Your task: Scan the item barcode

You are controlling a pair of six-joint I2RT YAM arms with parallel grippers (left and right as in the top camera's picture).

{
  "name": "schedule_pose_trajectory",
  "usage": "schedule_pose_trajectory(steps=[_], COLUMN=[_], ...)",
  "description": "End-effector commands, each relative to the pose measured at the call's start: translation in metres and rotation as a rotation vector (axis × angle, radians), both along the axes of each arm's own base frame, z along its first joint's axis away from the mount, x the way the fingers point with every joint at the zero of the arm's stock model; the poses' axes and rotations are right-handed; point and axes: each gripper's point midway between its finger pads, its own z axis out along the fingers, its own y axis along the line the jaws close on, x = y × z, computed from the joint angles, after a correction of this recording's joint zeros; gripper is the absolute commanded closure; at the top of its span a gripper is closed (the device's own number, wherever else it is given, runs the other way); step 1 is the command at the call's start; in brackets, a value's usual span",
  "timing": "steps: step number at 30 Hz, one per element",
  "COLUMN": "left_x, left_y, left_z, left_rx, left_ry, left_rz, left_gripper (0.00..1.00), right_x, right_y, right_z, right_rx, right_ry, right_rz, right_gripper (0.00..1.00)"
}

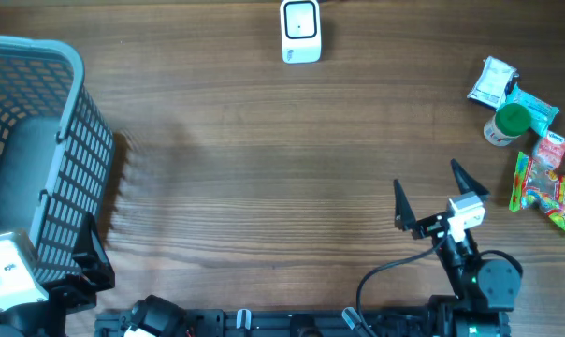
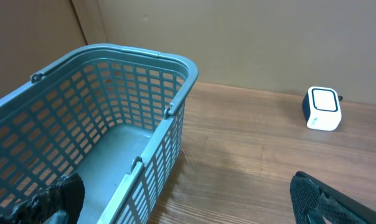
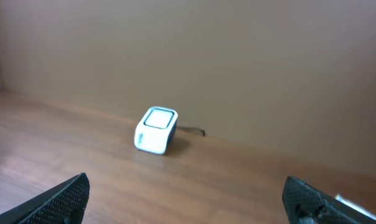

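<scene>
The white barcode scanner (image 1: 300, 31) stands at the table's far edge, its window facing up; it also shows as the scanner (image 2: 323, 109) and the scanner (image 3: 155, 129). The items lie in a cluster at the far right: a white packet (image 1: 491, 81), a green-lidded can (image 1: 510, 122) and colourful candy bags (image 1: 549, 187). My right gripper (image 1: 425, 174) hangs open and empty to the left of that cluster, pointing toward the scanner (image 3: 187, 190). My left gripper (image 2: 188, 193) is open and empty, held above the basket's near right wall.
A blue-grey mesh basket (image 1: 72, 56) fills the left side of the table, and nothing shows inside it (image 2: 144, 56). A teal packet (image 1: 535, 105) lies among the items. A cable runs from the scanner toward the back wall.
</scene>
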Motion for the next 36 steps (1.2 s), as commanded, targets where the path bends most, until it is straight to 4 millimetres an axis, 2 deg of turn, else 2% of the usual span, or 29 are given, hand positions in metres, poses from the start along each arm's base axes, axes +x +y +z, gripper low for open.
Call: schedule_pose_trajectory(steps=[1,3,22,23,24,26,27,32,36], left_x=[0.000,0.000,0.000,-0.002,-0.004,-0.003,-0.006,-0.005,0.027], left_y=[0.001,0.001,0.001,0.002,-0.006,-0.033,-0.040,-0.034,-0.053], left_z=[0.002,0.002,0.001,-0.003,-0.012,-0.018,-0.020,-0.022,-0.066], left_rx=[0.011,0.011,0.012,0.021,0.014,-0.051,-0.076,-0.237,-0.291], left_ry=[-0.003,-0.003,-0.002,0.019,0.060,0.083,0.085,-0.075,-0.203], left_rz=[0.004,0.004,0.004,0.004,-0.047,-0.193,-0.228,-0.106,-0.163], left_gripper=[0.00,0.00,0.00,0.00,0.00,0.00,0.00,0.00,0.00], right_x=[0.005,0.005,0.005,0.005,0.005,0.005,0.005,0.005,0.005], right_y=[-0.008,-0.009,-0.008,-0.008,-0.008,-0.008,-0.008,-0.008,-0.008], right_z=[-0.021,-0.026,-0.026,-0.026,-0.026,-0.026,-0.026,-0.026,-0.026], right_rx=[0.043,0.042,0.042,0.042,0.042,0.042,0.042,0.042,0.042], right_ry=[0.056,0.078,0.079,0.079,0.079,0.079,0.079,0.079,0.079], right_rz=[-0.051,-0.052,-0.051,-0.051,-0.051,-0.051,-0.051,-0.051,-0.051], right_gripper=[0.00,0.00,0.00,0.00,0.00,0.00,0.00,0.00,0.00])
